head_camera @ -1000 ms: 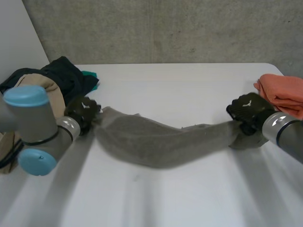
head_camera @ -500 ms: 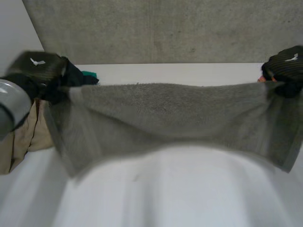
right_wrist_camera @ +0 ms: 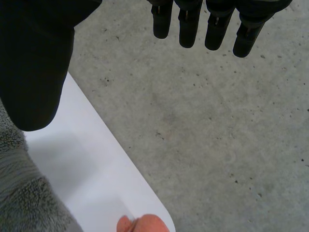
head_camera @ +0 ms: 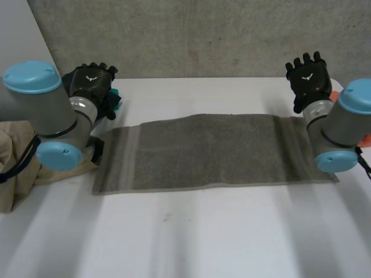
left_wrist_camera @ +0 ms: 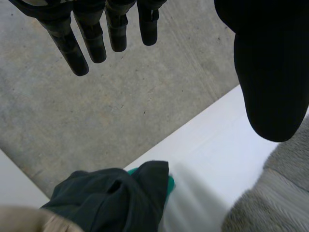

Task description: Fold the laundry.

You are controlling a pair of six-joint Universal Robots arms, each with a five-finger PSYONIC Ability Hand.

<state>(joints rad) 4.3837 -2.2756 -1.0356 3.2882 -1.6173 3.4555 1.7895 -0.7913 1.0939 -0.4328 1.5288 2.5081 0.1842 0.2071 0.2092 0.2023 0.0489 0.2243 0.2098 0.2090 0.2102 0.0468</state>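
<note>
In the head view, the grey fluffy towel lies flat on the white table between the left robot hand and the right robot hand. The left arm hides part of a beige cloth pile. In the left wrist view, the left fingers are straight and apart, holding nothing, above a dark crumpled cloth. In the right wrist view, the right fingers are also straight and hold nothing, and an orange cloth is cut off.

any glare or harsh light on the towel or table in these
Head view: the grey towel and white table are evenly lit, with no glare spots. Left wrist view: the left hand reads flat black against the lit concrete wall. Right wrist view: the right hand looks the same, wall evenly lit.
</note>
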